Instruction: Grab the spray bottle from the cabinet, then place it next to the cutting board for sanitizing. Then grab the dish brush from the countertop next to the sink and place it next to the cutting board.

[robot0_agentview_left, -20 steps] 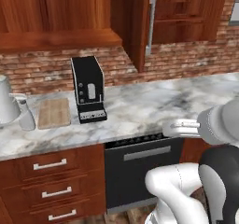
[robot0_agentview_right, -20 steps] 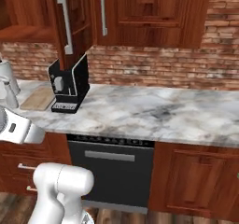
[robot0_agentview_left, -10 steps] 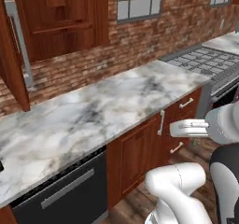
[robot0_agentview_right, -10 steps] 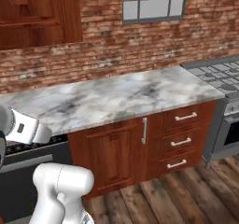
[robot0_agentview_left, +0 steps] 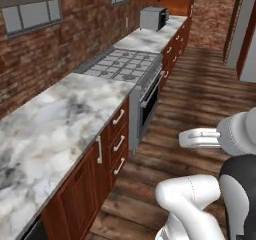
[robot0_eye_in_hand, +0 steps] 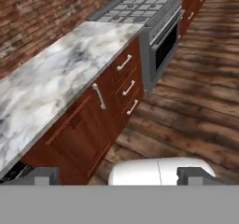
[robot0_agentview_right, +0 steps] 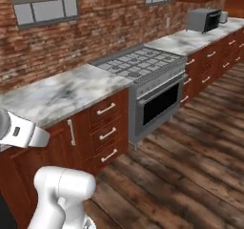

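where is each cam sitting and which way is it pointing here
Left base view: behind the arm's left, looking along the countertop to the stove and microwave; white arm lower right.
Right base view: behind the arm's right, facing the stove and drawers; arm lower left.
Hand view: on the hand, looking down at countertop and floor; open tool at bottom.
All share countertop and stove.

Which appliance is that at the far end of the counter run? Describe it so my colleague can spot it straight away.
Start at the brick wall and follow the marble countertop past the gas stove set into the cabinets. On the next stretch of counter beyond it sits the microwave, a boxy grey unit with a dark front. It is the one freestanding box on the counter, unlike the built-in stove.
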Tool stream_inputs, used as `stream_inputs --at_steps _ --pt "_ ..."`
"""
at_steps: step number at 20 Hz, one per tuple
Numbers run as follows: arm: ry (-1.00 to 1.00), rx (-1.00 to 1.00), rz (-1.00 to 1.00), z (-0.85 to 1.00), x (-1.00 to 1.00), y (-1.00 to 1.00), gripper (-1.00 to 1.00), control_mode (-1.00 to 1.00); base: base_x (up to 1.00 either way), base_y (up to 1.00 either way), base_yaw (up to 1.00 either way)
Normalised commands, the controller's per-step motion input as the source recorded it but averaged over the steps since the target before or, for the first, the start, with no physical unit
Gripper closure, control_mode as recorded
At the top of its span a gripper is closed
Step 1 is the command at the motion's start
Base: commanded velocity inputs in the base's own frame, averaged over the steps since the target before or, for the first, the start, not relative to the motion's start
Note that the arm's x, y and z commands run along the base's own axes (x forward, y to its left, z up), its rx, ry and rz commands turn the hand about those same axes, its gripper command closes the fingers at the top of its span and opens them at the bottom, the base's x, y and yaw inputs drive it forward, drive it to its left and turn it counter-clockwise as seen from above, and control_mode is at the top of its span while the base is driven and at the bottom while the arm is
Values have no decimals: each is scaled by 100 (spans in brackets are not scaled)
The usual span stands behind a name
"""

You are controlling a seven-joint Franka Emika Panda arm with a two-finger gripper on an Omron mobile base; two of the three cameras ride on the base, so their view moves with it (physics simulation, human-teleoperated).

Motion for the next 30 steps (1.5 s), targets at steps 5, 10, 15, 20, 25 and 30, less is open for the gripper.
stream_inputs --at_steps 5,10,15,20,25,30 --pt "0 0 0 0 0 0 -100 100 86 -50 -55" --pt "0 0 0 0 0 0 -100 100 100 -9 -56" --pt "0 0 0 0 0 0 -100 100 95 3 -62" --pt "0 0 0 0 0 0 -100 100 80 10 -68" --pt "0 0 0 0 0 0 -100 100 63 54 -78" --pt "0 0 0 0 0 0 -100 100 57 65 -80"
